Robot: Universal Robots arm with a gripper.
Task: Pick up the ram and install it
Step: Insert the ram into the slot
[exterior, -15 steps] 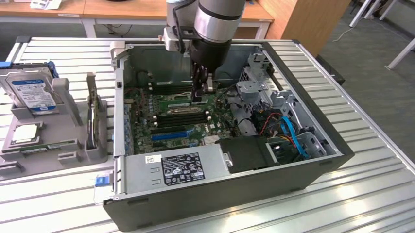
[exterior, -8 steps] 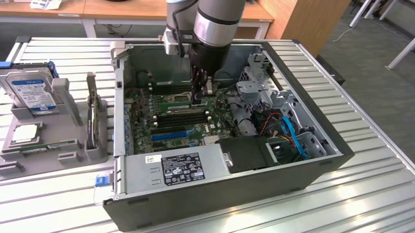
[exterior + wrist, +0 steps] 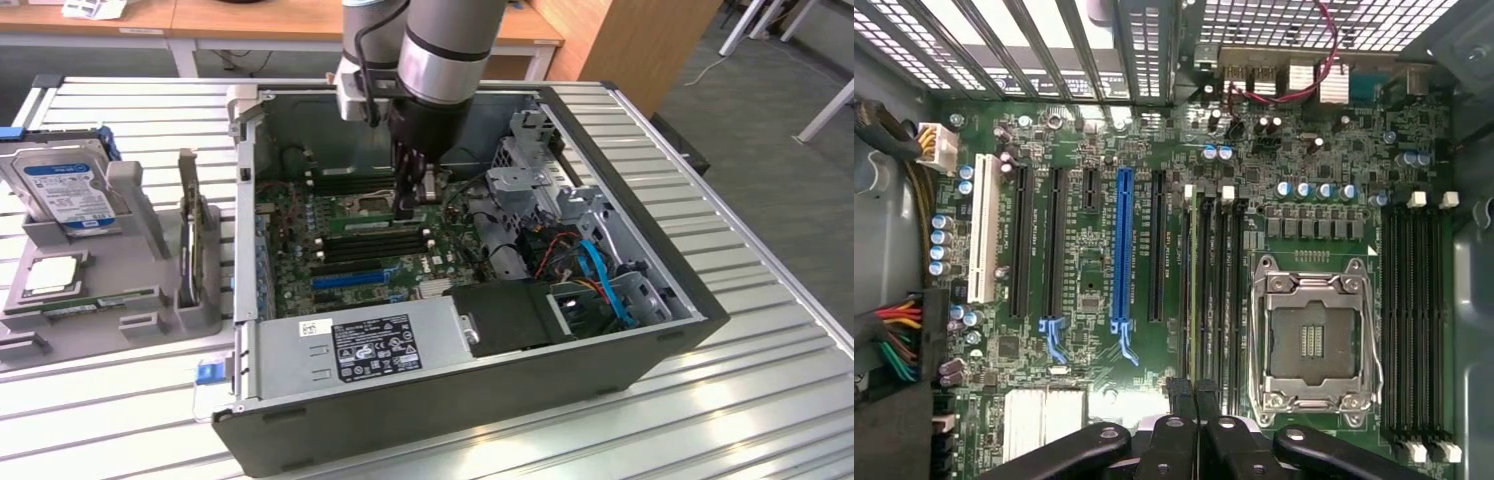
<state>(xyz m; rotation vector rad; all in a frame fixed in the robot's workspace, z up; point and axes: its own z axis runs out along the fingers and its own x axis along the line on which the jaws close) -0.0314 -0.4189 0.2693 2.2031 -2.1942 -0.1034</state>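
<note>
With the ram (image 3: 1199, 285) pinched between the nearly closed fingers of the gripper (image 3: 1192, 395) over the memory slots (image 3: 1224, 290), it could be jammed or cracked if pressed down misaligned.

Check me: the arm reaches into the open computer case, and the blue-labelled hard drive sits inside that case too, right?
One slip. The arm reaches into the open computer case, but the blue-labelled hard drive stands outside it, in a grey holder at the exterior view's left; that view shows it.
</note>
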